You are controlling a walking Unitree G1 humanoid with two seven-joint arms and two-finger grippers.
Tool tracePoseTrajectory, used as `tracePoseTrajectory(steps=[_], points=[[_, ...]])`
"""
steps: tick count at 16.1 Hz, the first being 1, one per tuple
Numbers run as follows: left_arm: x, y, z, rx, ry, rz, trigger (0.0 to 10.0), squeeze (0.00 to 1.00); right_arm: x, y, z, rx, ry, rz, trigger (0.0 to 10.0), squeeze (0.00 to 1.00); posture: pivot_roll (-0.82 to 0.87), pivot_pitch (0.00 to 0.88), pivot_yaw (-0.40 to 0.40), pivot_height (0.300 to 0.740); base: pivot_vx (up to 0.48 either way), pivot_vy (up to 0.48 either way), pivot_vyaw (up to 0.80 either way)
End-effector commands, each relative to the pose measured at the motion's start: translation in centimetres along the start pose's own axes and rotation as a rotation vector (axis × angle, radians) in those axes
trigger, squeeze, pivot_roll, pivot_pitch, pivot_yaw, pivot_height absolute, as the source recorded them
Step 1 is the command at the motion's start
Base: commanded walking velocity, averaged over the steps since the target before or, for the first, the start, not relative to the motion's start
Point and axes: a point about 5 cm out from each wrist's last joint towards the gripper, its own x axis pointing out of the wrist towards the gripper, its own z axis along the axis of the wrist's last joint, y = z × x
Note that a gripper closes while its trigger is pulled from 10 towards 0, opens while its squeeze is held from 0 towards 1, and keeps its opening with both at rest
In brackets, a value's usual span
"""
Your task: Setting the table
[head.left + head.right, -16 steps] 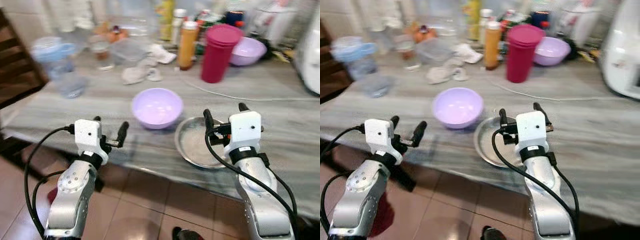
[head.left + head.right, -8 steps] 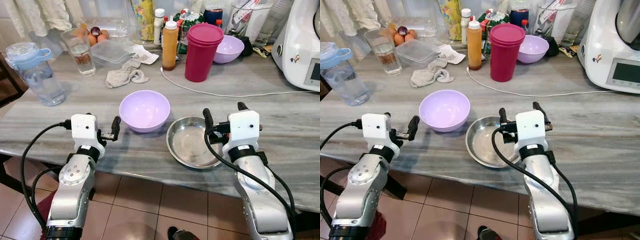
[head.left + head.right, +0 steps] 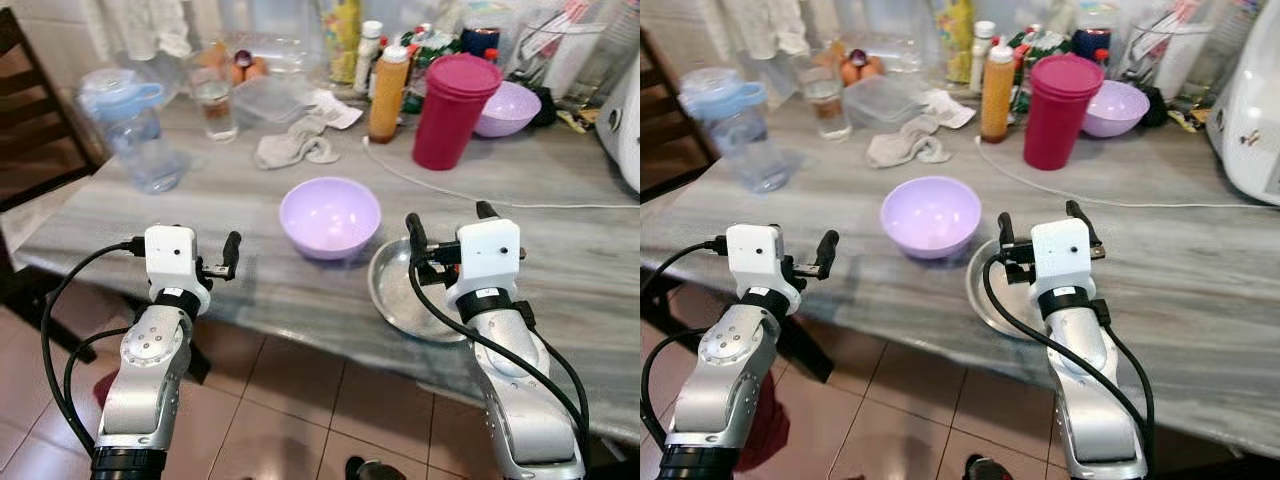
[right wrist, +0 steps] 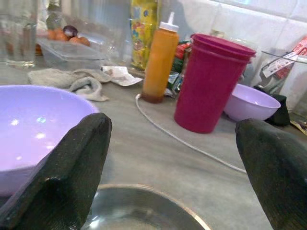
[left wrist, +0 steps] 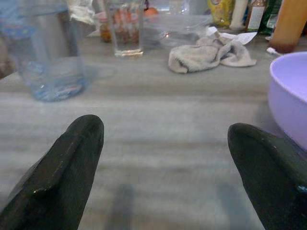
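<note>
- Left eye view, from the left: a dark wooden chair [image 3: 40,150] stands at the end of a grey, wood-grained worktop [image 3: 200,215].
- A clear water jug with a pale blue lid [image 3: 125,130] stands near that end, and behind it a drinking glass [image 3: 213,100], a clear lidded box [image 3: 268,97] and a crumpled grey cloth [image 3: 295,148].
- The left gripper [image 3: 213,253] hovers at the worktop's near edge. Its jaws are wide apart and hold nothing; in the left wrist view both black fingers [image 5: 62,172] hang just above bare worktop.
- A lilac bowl [image 3: 330,215] sits near the middle of the worktop, empty and upright.
- Just to its right lies a shallow steel dish [image 3: 400,295], its rim close beside the bowl; whether they touch cannot be told.
- The right gripper [image 3: 448,225] hovers over the steel dish, jaws spread wide and holding nothing.
- At the back stand an orange squeeze bottle [image 3: 388,92], a magenta tumbler stack [image 3: 450,108] and a second lilac bowl [image 3: 505,108].
- A thin white cable [image 3: 470,195] runs across the worktop towards a white appliance [image 3: 1250,110] on the far right.
- A yellow printed packet [image 4: 143,33] stands behind the bottle; its writing is too blurred to read.
</note>
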Motion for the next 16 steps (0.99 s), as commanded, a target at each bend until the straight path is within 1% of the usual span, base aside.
tracePoseTrajectory(steps=[1,6,9,11,12,13,15,16], points=[[0.0,0.2,-0.3,0.01,0.021,0.006,10.0,0.0,0.1,-0.1,0.0,0.003,-0.008,-0.009,10.0,0.0,-0.2,0.102,0.024,0.74,-0.304,0.0,0.0],[0.2,0.0,0.1,0.013,0.012,-0.005,10.0,0.0,0.4,-0.2,0.3,-0.003,-0.024,-0.024,10.0,0.0,-0.2,0.1,0.024,0.74,-0.31,0.0,0.0],[0.2,-0.2,0.1,0.015,0.014,-0.017,10.0,0.0,0.6,-0.6,-0.3,0.058,0.028,-0.071,10.0,0.0,-0.2,0.101,0.027,0.74,-0.333,0.0,0.0],[0.1,-0.3,0.1,0.017,0.018,-0.026,10.0,0.0,0.7,-0.9,-0.7,0.067,0.055,-0.099,10.0,0.0,-0.2,0.105,0.031,0.74,-0.336,0.0,0.0],[0.1,-0.4,0.1,0.017,0.02,-0.029,10.0,0.0,0.7,-1.0,-0.9,0.037,0.073,-0.118,10.0,0.0,-0.2,0.106,0.033,0.74,-0.337,0.0,0.0],[0.1,-0.4,0.0,0.017,0.022,-0.033,10.0,0.0,0.8,-1.0,-1.2,0.035,0.086,-0.128,10.0,0.0,-0.2,0.108,0.034,0.74,-0.341,0.0,0.0],[0.1,-0.5,0.0,0.017,0.024,-0.039,10.0,0.0,0.8,-0.8,-1.4,0.062,0.083,-0.105,10.0,0.0,-0.2,0.109,0.035,0.74,-0.334,0.0,0.0],[0.1,-0.5,0.0,0.019,0.026,-0.044,10.0,0.0,0.7,-0.9,-1.6,0.05,0.092,-0.121,10.0,0.0,-0.2,0.111,0.036,0.74,-0.337,0.0,0.0]])
